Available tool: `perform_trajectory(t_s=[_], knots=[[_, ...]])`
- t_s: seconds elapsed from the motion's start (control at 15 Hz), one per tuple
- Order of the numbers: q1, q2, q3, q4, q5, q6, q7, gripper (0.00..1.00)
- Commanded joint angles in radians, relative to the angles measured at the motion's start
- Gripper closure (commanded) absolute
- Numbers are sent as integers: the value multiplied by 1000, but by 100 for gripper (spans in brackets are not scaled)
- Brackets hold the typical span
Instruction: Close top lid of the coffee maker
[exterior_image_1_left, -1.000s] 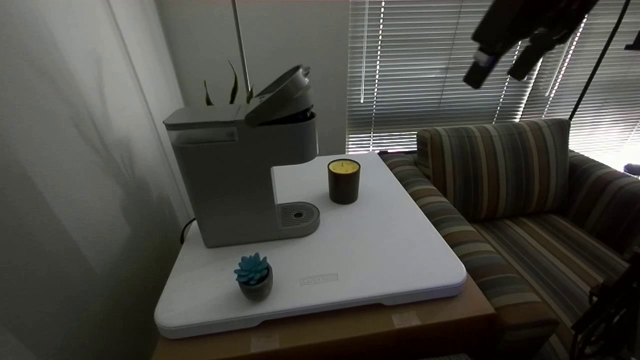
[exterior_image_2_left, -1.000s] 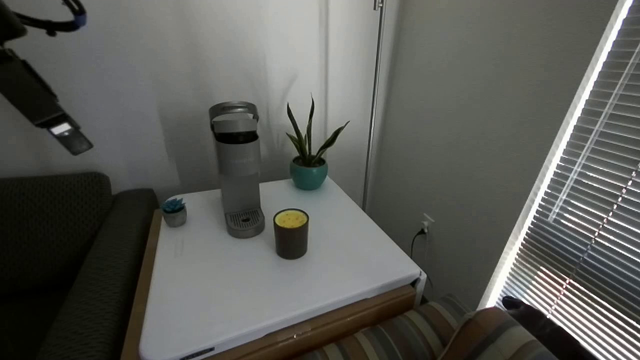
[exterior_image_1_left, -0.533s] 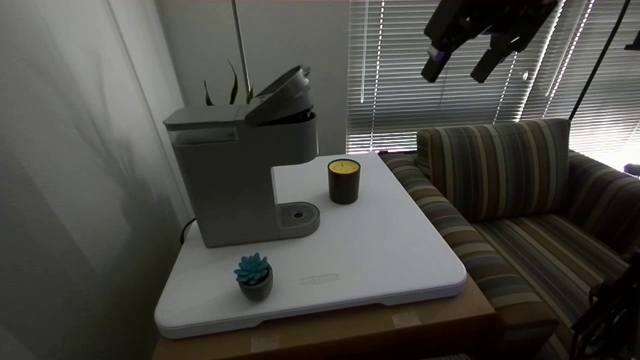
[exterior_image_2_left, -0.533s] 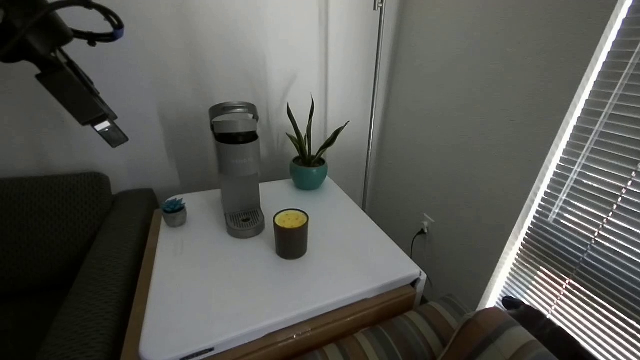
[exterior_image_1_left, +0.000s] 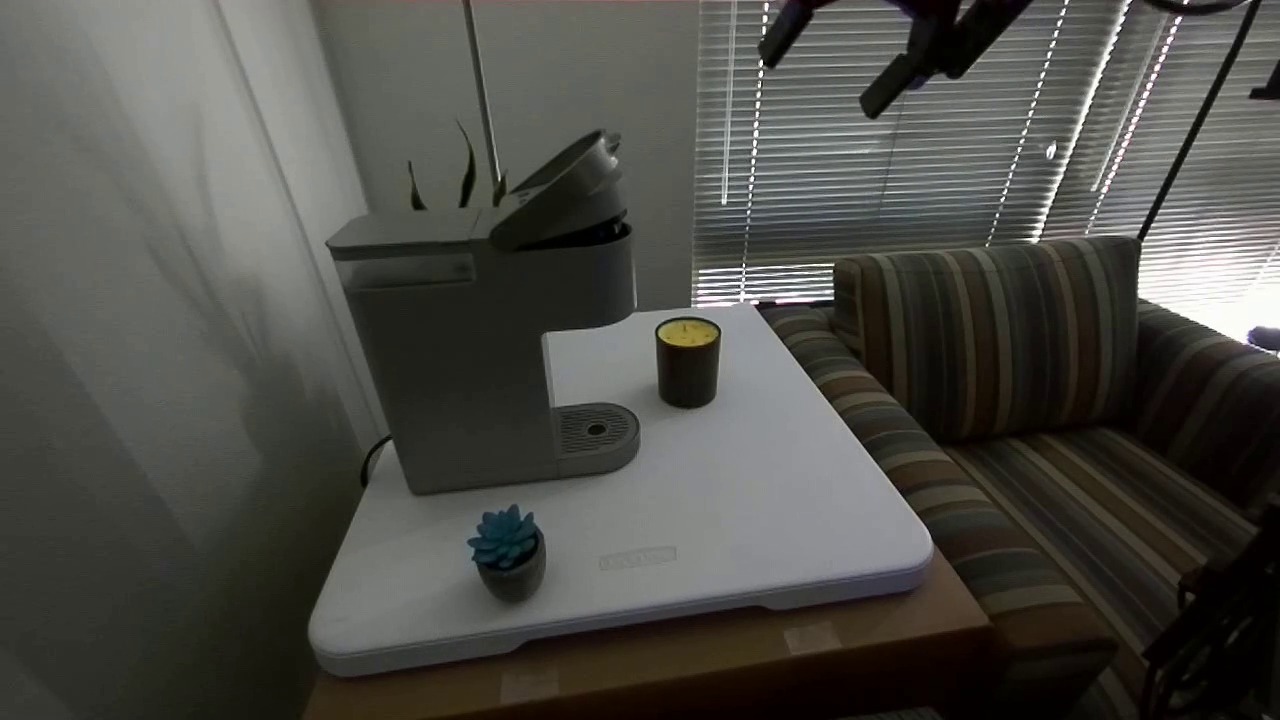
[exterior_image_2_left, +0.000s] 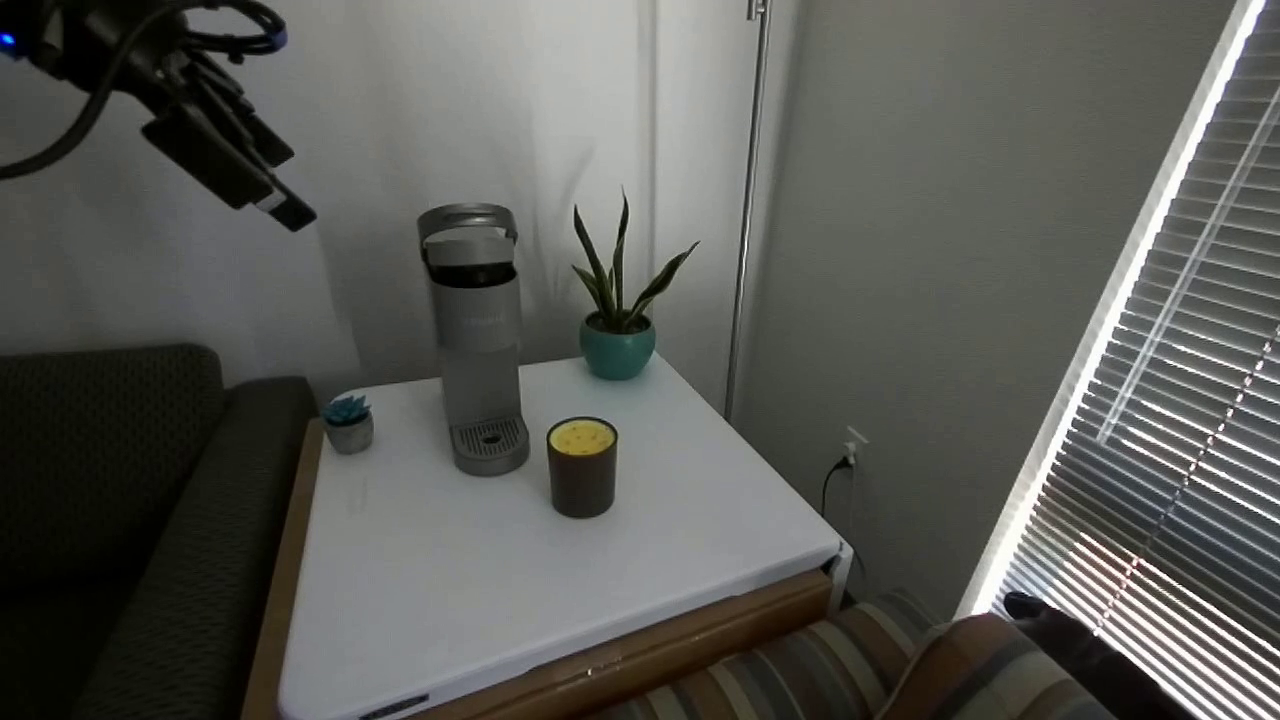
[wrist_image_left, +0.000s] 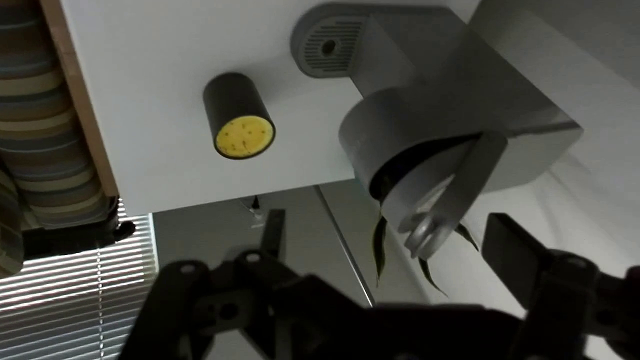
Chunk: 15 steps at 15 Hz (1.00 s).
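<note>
The grey coffee maker (exterior_image_1_left: 465, 385) stands on a white table top in both exterior views (exterior_image_2_left: 482, 375). Its top lid (exterior_image_1_left: 568, 195) is raised at a slant, hinged toward the back, with a dark gap under its front. The lid also shows in an exterior view (exterior_image_2_left: 468, 218). In the wrist view the coffee maker (wrist_image_left: 430, 107) is at upper right, and its lid (wrist_image_left: 462, 192) points down toward the space between my fingers. My gripper (wrist_image_left: 385, 220) is open and empty. It hangs in the air higher than the lid and to the right of the machine in exterior view 1, to its left in exterior view 2.
A dark candle jar (exterior_image_1_left: 688, 365) stands in front of the machine. A small blue succulent pot (exterior_image_1_left: 508, 560) stands beside it. A plant in a teal pot (exterior_image_2_left: 617, 345) stands at the table's back. A striped armchair (exterior_image_1_left: 990, 340) adjoins the white table top (exterior_image_1_left: 760, 500).
My gripper has moved toward the coffee maker and upward, and its fingers have turned. The fingers stay apart. The lid and the other objects have not moved.
</note>
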Motion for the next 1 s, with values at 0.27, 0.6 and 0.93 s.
perform_trajectory(t_s=[0.27,0.6,0.93], knots=[[6,131,0,40,38,213,83,0],[47,114,-29,42,37,206,70,0],[345,146,-288,142,99,151,8,0]])
